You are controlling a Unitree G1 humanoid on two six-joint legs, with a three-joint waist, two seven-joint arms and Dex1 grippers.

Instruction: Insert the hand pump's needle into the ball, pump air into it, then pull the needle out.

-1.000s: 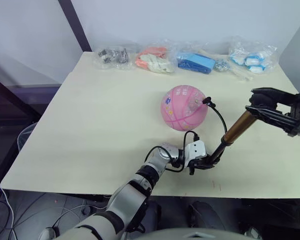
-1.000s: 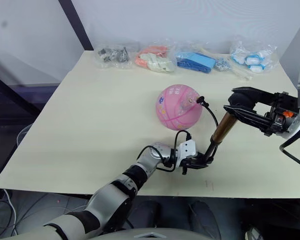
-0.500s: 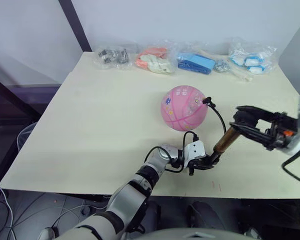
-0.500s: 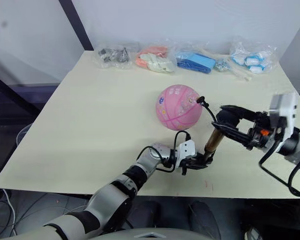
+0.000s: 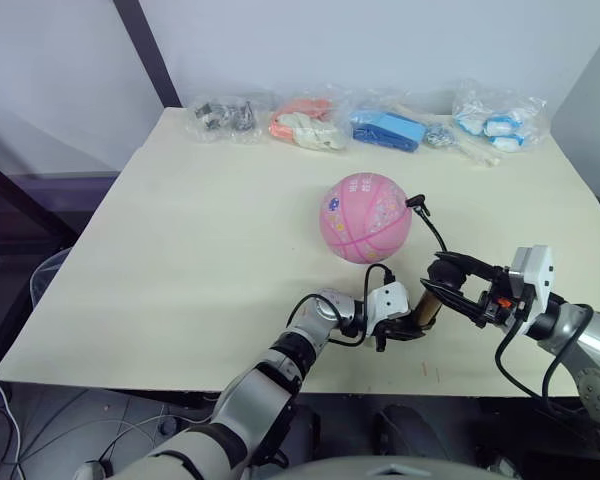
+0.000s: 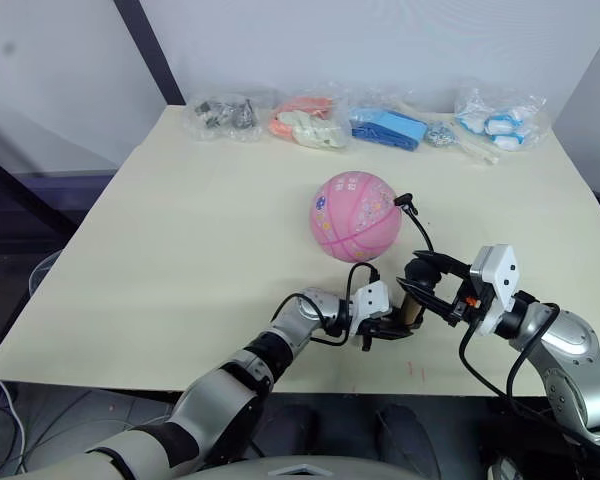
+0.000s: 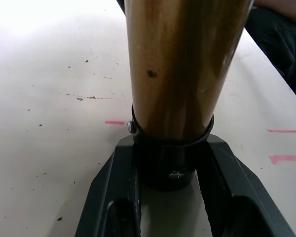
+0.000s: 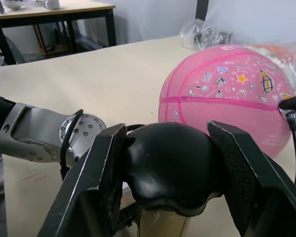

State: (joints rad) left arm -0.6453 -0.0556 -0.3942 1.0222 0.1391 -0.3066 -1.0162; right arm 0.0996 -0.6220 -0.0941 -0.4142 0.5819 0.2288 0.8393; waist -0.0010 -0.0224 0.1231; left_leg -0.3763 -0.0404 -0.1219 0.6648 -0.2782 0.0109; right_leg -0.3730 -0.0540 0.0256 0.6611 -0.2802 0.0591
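The ball (image 5: 365, 217) sits on the pale table (image 5: 180, 250), a little right of centre, with the needle (image 5: 413, 201) and its small black fitting at the ball's right side; whether the pin is fully in cannot be told. From there the thin black hose (image 5: 436, 235) curves down toward the hand pump (image 5: 427, 308), which stands tilted near the table's front edge, just in front of the ball.

The left gripper (image 5: 400, 329) clamps the pump's lower end. The left wrist view shows this closely: two black fingers (image 7: 111, 197) pressed on either side of the black end cap (image 7: 170, 165), with the bronze-gold barrel (image 7: 180, 64) rising out of it and red marks (image 7: 285, 131) on the table surface beside it.

The right gripper (image 5: 448, 285) closes over the pump's upper end. The right wrist view shows its fingers (image 8: 101, 182) tight on the rounded black handle (image 8: 170, 168), with the ball's flower-like prints and darker seams behind it and the left arm's silver wrist (image 8: 44, 133) alongside.

Along the table's far edge lies a row of clear bags (image 5: 365, 122) holding small items.
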